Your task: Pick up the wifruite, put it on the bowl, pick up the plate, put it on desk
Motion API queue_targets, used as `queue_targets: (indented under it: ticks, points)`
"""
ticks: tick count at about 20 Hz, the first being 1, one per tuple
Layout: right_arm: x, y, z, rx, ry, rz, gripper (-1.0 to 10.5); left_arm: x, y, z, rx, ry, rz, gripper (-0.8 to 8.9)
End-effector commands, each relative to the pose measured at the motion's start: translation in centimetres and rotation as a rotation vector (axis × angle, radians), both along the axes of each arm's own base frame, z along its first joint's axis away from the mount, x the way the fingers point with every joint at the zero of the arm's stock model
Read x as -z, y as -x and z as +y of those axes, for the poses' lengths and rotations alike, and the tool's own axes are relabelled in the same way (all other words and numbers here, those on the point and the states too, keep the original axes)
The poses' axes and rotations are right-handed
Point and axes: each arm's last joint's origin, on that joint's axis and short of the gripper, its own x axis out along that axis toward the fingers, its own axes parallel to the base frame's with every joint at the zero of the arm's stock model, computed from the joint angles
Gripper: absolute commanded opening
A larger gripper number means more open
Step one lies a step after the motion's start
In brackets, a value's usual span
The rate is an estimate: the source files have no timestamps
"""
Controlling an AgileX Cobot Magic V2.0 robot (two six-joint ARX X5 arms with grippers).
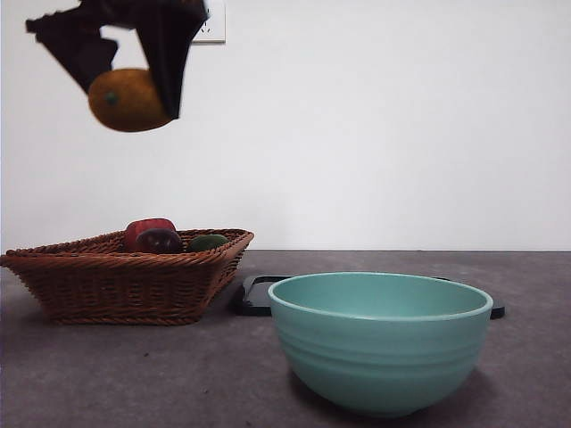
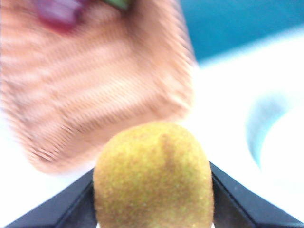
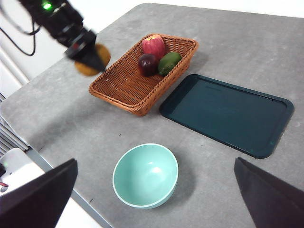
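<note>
High above the tabletop (image 1: 107,374), at the far left of my front view, I am seeing the left gripper (image 1: 134,85) hanging in the air with its black jaws clamped on the wifruite (image 1: 127,100). Its arm is reaching down from the top edge, dark and angled, and the fruit is sitting between the jaws with its small dark spot facing the camera. On the left wrist feed the wifruite (image 2: 153,176) is filling the lower middle of the picture, fuzzy and yellow-brown, with a jaw pressing against each side of it. Below it, blurred, the wicker basket (image 2: 90,90) is showing.

From the right wrist feed I am seeing the left gripper (image 3: 88,54) poised just outside the basket's (image 3: 128,88) rim, above bare tabletop. A red apple (image 3: 154,45), a dark red fruit (image 3: 147,63) and a green fruit (image 3: 169,62) are lying together at one end of the basket. A dark rectangular tray (image 3: 228,114) is lying just beside the basket, and the bowl (image 3: 145,175) is standing upright by itself nearer the table edge.

My right gripper (image 3: 154,199) is holding high over the scene, jaws spread wide apart and gripping nothing.
</note>
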Motion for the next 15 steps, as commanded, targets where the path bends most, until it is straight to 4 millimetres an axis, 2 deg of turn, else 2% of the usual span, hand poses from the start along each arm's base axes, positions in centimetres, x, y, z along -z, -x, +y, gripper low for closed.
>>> queue_targets:
  ticks: [1, 5, 9, 12, 15]
  points:
    - [-0.6, 0.1, 0.0, -0.003, -0.012, -0.02, 5.7, -0.4, 1.4, -2.1, 0.055, 0.016, -0.003, 2.45]
    - [-0.6, 0.1, 0.0, -0.003, -0.012, -0.02, 5.7, -0.4, 4.2, -5.7, 0.166, 0.053, -0.023, 2.45]
    - [-0.6, 0.2, 0.0, -0.003, -0.013, -0.02, 5.7, 0.1, 6.2, -8.6, 0.246, 0.083, -0.035, 2.44]
    - [-0.6, 0.2, 0.0, -0.003, -0.013, -0.022, 5.7, 1.6, 7.1, -10.7, 0.303, 0.061, -0.012, 2.44]
    - [-0.6, 0.2, 0.0, -0.004, -0.013, -0.022, 5.7, 3.7, 7.1, -13.1, 0.34, 0.046, 0.001, 2.44]
